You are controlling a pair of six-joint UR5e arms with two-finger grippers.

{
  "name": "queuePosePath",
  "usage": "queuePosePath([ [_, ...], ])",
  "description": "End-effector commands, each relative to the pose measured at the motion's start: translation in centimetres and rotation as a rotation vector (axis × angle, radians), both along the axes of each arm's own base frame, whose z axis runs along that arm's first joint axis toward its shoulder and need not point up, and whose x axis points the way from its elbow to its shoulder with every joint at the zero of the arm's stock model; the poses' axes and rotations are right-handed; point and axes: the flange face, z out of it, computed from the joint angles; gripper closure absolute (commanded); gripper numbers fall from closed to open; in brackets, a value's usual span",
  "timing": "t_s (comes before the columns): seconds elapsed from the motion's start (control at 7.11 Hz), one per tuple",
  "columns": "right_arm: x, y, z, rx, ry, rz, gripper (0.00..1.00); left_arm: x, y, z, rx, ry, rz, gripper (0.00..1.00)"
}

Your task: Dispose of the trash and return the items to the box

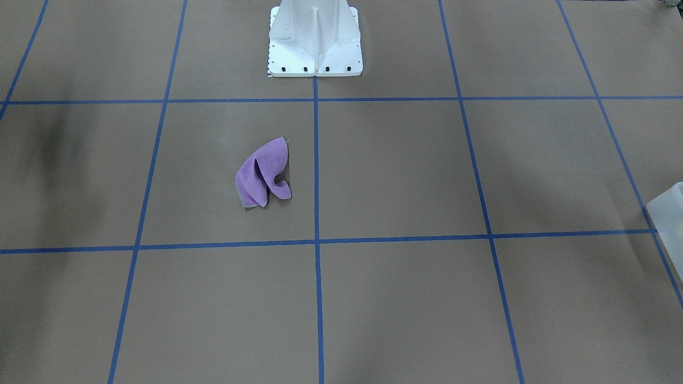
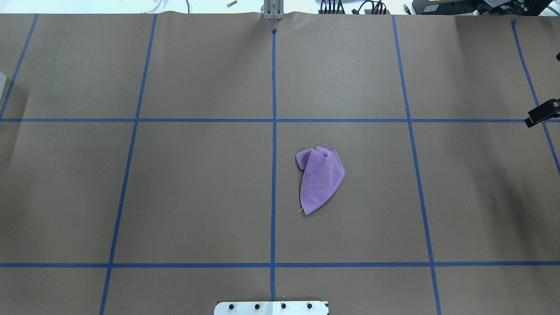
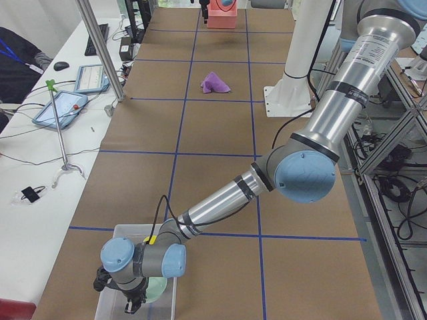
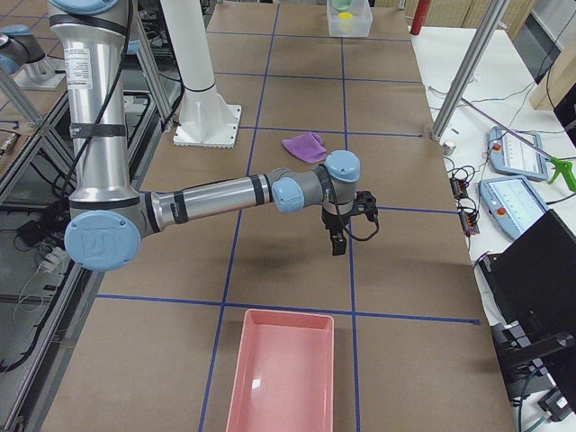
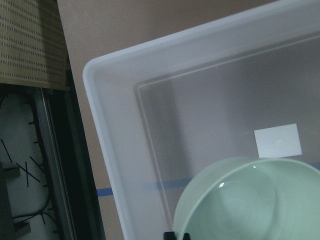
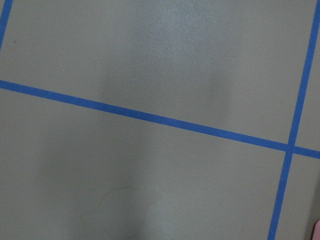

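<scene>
Front view: purple cloth (image 1: 263,173) crumpled mid-table; box (image 1: 667,213) corner at edge, well apart.
Left-side view: left gripper (image 3: 130,305) over box, green bowl (image 3: 158,288) inside; jaws, we cannot tell.
Right-side view: right gripper (image 4: 338,243) near cloth; jaws likewise unclear.
We judge cloth light, limp; pinch raised fold.

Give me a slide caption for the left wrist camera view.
A pale green bowl sits inside the frosted translucent box.

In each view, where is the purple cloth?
Exterior front-facing: cloth left of centre.
Overhead exterior: cloth just right of centre.
Exterior left: cloth far, top middle.
Exterior right: cloth top middle.
Left wrist-mounted: not in it.
Right wrist-mounted: not in it.
Shared landmark: white pedestal, in all four exterior views.
</scene>
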Motion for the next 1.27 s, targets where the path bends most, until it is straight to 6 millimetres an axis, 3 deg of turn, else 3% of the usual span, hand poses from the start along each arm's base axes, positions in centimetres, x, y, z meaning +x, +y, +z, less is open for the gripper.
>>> queuePosePath([
  [0.0, 0.0, -0.1, -0.1, 0.001, -0.001, 0.0, 0.0, 1.9, 0.0, 0.3, -0.004, 0.0, -0.003, 1.0],
  [0.28, 0.0, -0.1, -0.2, 0.003, -0.001, 0.0, 0.0, 1.9, 0.1, 0.3, 0.026, 0.0, 0.006, 0.01],
  [0.42, 0.0, 0.0, -0.2, 0.003, -0.002, 0.001, 0.0, 1.5, 0.0, 0.1, 0.054, -0.001, 0.017, 0.02],
  [0.7, 0.0, 0.0, -0.2, 0.0, -0.001, 0.001, 0.0, -2.1, -1.3, -2.4, 0.121, 0.03, 0.002, 0.02],
  [0.84, 0.0, 0.0, -0.3, 0.003, -0.003, 0.001, 0.0, -3.9, -2.6, -5.9, 0.113, 0.128, -0.036, 0.02],
  [0.98, 0.0, 0.0, -0.2, 0.002, -0.001, 0.001, 0.0, -5.7, -4.5, -12.2, 0.105, 0.168, -0.066, 0.02],
  [1.13, 0.0, 0.0, -0.2, 0.001, -0.002, 0.001, 0.0, -6.5, -4.7, -19.3, 0.075, 0.171, -0.085, 0.02],
])
